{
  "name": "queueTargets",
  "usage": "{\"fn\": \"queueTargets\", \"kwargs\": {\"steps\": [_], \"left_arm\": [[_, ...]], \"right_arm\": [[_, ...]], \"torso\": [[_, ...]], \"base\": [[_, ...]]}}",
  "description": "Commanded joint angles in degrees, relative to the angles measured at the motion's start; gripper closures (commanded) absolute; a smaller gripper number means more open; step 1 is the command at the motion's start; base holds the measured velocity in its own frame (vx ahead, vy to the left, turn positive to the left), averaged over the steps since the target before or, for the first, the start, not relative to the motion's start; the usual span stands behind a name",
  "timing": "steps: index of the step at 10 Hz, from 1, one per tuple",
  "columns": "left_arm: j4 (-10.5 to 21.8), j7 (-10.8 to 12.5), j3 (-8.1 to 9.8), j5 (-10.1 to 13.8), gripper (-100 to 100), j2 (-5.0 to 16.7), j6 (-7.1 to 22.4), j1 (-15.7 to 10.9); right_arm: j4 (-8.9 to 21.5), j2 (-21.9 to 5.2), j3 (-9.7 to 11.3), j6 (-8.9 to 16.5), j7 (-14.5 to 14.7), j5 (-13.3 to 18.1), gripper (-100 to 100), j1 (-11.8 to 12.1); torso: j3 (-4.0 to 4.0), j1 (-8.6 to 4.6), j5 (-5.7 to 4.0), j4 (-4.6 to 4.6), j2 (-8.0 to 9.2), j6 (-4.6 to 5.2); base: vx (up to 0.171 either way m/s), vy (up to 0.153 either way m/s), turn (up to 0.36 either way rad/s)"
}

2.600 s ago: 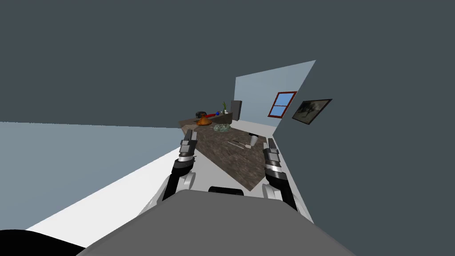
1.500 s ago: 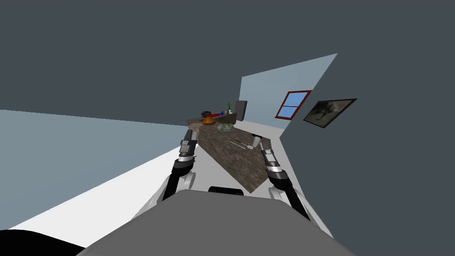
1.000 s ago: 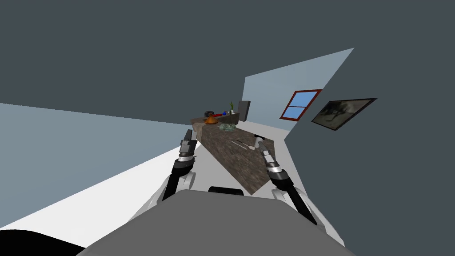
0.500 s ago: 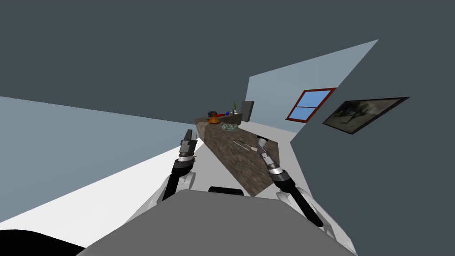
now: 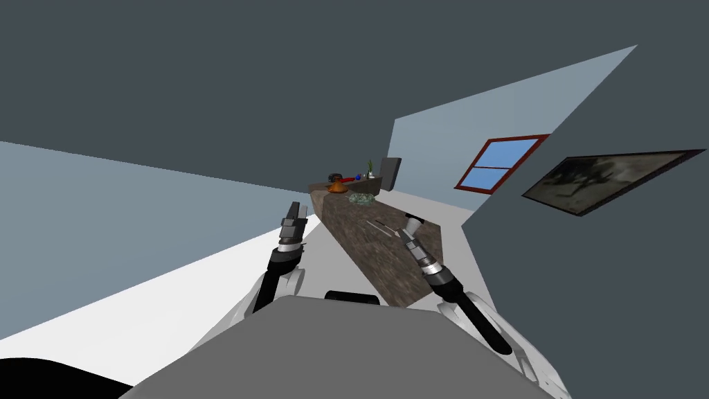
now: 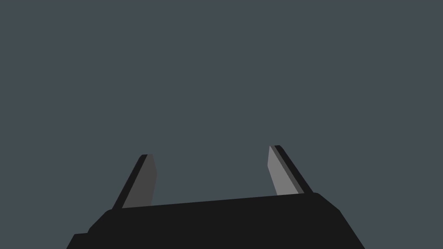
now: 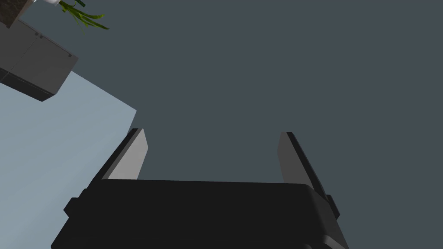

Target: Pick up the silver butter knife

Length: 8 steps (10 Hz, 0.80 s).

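Observation:
The silver butter knife (image 5: 380,226) is a thin pale sliver lying flat on the long dark brown table (image 5: 360,239), near its right side. A light grey cup (image 5: 414,223) stands just to the right of it. My right gripper (image 5: 402,235) reaches over the table's right part, close to the knife and cup; its wrist view shows the right gripper (image 7: 212,131) open with nothing between the fingers. My left gripper (image 5: 295,206) is held up beside the table's left edge, and the left gripper (image 6: 210,150) is open and empty too.
At the table's far end are an orange object (image 5: 337,185), a greenish dish (image 5: 361,199), a red and blue item (image 5: 350,179) and a small plant (image 5: 370,168). A grey cabinet (image 5: 390,173) stands beyond. A wall with a framed picture (image 5: 609,181) runs close on the right.
My view has swung, shifting the room rightward. My right arm has stretched forward over the table toward the knife and cup. The left arm has held still.

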Motion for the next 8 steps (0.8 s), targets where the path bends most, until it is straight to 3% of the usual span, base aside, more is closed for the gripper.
{"fn": "queueTargets", "kwargs": {"steps": [1, 6, 7, 8], "left_arm": [[0.00, 0.00, 0.00, 0.00, 0, 0.00, 0.00, 0.00], [0.00, 0.00, 0.00, 0.00, 0, 0.00, 0.00, 0.00], [0.00, 0.00, 0.00, 0.00, 0, 0.00, 0.00, 0.00], [0.00, 0.00, 0.00, 0.00, 0, 0.00, 0.00, 0.00]], "right_arm": [[0.95, -2.86, 0.41, -0.17, 1.48, -0.61, -100, 0.47], [3.04, -9.10, 1.25, -0.47, 4.01, -1.55, -100, 1.30], [4.16, -11.44, 1.69, -0.60, 5.25, -1.97, -100, 1.84], [4.16, -11.87, 1.69, -0.60, 5.25, -1.97, -100, 1.84]], "torso": [[0.00, 0.00, 0.00, 0.00, 0.00, 0.00], [-0.05, 0.04, 0.01, -0.02, -0.09, -0.02], [-0.04, 0.05, 0.01, -0.02, -0.07, 0.01], [-0.06, 0.06, 0.01, -0.02, -0.11, -0.02]], "base": [[0.022, 0.003, 0.140], [0.028, 0.003, 0.096], [0.043, 0.012, 0.147], [0.038, 0.005, 0.063]]}}
